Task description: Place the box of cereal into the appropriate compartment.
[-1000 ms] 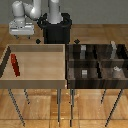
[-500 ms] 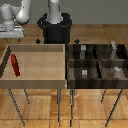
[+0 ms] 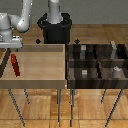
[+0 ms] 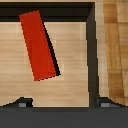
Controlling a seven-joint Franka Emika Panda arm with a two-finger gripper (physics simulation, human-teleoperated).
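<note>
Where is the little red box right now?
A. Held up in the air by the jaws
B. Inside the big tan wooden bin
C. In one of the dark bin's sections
B: the red box lies on the floor of the tan wooden bin, with nothing holding it.

The arm point(image 3: 26, 17) rises from its dark base point(image 3: 56, 29) and bends over toward the exterior view's left, wrist pointing down. The gripper point(image 3: 7, 49) hangs there at the frame edge; in the wrist view only the two fingertips point(image 4: 22, 103) show, spread wide apart.
</note>
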